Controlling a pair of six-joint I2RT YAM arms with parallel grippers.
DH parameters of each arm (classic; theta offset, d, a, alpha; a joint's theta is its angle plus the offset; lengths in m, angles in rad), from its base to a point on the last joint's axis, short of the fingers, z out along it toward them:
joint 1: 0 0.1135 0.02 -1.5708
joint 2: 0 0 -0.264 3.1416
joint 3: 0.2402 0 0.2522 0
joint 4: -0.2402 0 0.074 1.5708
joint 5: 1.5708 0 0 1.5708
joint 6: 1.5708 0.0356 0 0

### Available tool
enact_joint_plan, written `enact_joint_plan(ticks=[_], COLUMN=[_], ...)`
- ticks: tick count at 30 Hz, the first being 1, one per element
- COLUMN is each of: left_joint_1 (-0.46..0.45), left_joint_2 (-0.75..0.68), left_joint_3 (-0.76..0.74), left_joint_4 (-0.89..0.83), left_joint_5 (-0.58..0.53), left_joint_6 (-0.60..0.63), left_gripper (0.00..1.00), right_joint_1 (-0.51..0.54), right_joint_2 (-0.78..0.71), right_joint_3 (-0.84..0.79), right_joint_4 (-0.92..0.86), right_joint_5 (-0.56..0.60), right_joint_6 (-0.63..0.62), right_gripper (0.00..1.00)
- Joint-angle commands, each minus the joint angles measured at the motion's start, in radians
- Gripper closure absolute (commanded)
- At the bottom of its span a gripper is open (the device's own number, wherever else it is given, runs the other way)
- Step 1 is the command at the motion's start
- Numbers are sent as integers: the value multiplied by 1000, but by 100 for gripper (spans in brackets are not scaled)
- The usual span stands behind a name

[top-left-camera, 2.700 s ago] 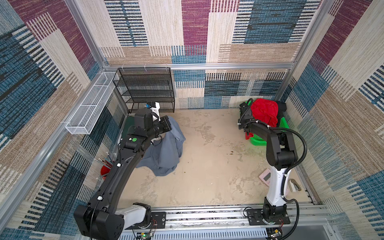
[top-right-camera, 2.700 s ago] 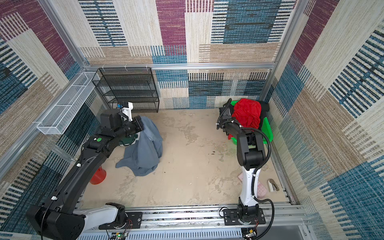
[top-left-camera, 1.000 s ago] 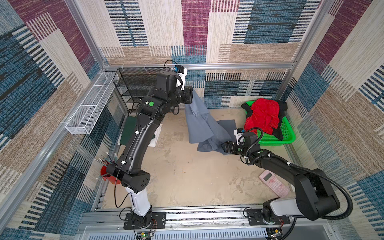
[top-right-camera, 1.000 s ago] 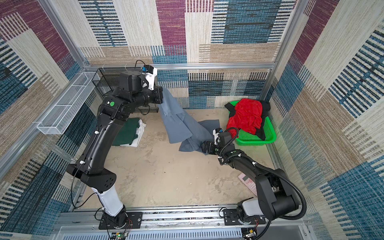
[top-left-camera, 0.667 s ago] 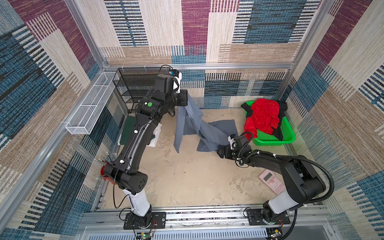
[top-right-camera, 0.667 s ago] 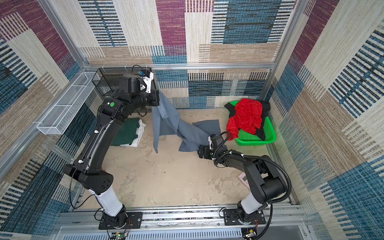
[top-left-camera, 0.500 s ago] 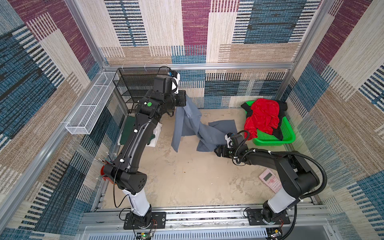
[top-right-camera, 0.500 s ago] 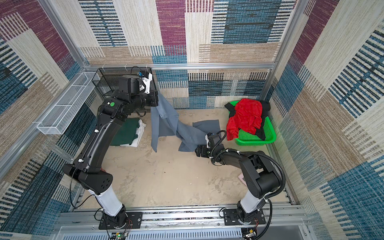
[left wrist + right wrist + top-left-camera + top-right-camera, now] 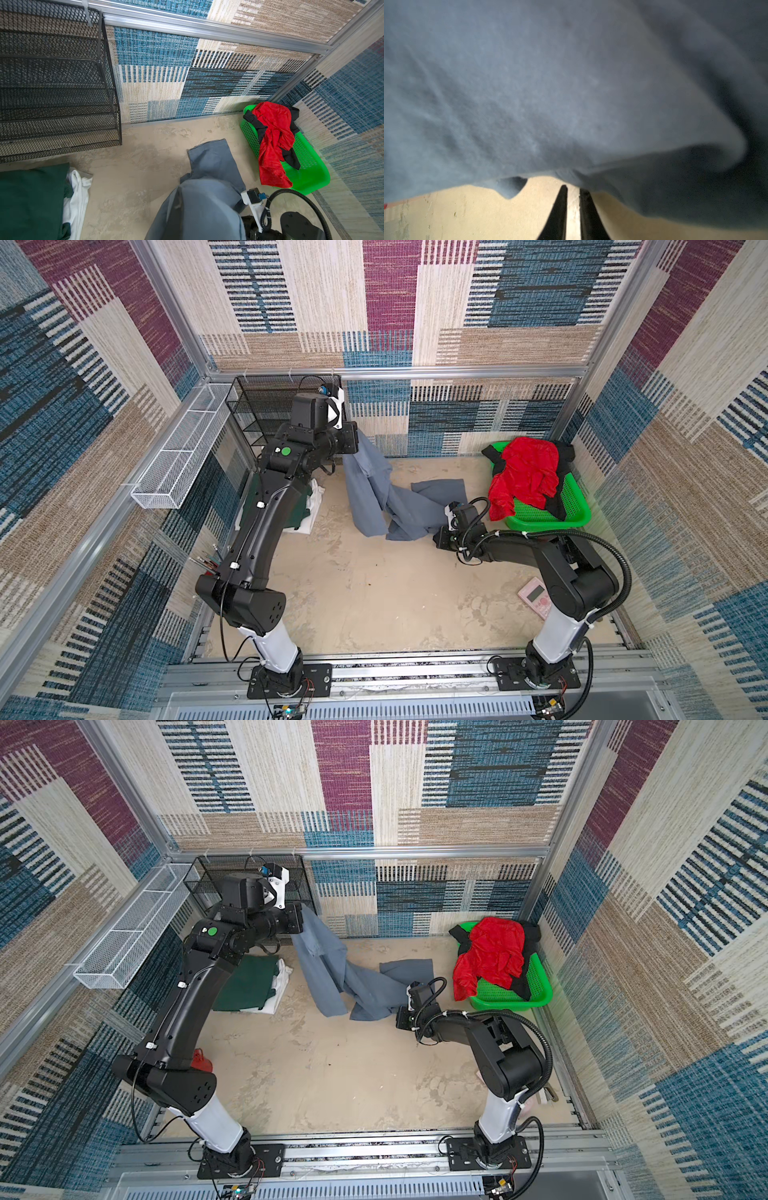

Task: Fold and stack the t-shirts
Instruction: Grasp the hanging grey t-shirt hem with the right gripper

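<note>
Cloth up high: L gripper (image 9: 354, 443) is clamped on a corner of the soft slate grey t-shirt (image 9: 374, 493) beside the black wire-mesh rack (image 9: 52, 83), fabric draping in long folds down to the mottled beige table (image 9: 374, 593). R gripper (image 9: 573, 188) sits at the shirt's low hem, slim black fingers (image 9: 556, 214) nearly together w/ a sliver of table between; can't tell if cloth's pinched. Dark green t-shirt (image 9: 249, 982) lies folded flat on the white t-shirt (image 9: 284, 973); crumpled red t-shirt (image 9: 523, 472) & black t-shirt (image 9: 562, 489) heap in the perforated green plastic basket (image 9: 548, 524); pink keypad gadget (image 9: 536, 597) too small to read.
</note>
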State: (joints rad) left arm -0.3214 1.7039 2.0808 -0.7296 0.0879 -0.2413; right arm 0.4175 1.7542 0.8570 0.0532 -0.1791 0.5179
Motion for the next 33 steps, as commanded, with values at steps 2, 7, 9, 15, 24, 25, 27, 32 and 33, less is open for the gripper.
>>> enact_joint_plan(ticks=[2,7,9,15,24,25,27,32,33], left_joint_1=[16,24,24,24,27,29,31,38,39], left_joint_2=[-55,-95,-93,-79,-78,-78,-81,-87,-87], left_joint_3=[-81,-152,-152,-145,-139,-137,-139,-149,-150], left_joint_4=[104,158,159,154,147,143,141,145,143], left_joint_5=[-16,-7,6,33,27,24,20,19,17], left_joint_6=[-6,-21,-24,-27,-18,-17,-15,-17,-16], left_gripper=[100,100,100,100,100,100,100,100,100], right_joint_1=[0,0,0,0,3,3,3,3,3], right_joint_2=[-53,-63,-47,0,77,90,112,139,138], right_joint_3=[1,17,29,53,109,121,139,133,128], right_joint_4=[-37,-54,-60,-79,-200,-221,-249,-234,-224], right_joint_5=[84,85,64,56,219,242,273,244,227], right_joint_6=[-14,-30,-32,-16,-15,-19,-30,-47,-56], right_gripper=[97,91,86,64,53,53,54,65,71])
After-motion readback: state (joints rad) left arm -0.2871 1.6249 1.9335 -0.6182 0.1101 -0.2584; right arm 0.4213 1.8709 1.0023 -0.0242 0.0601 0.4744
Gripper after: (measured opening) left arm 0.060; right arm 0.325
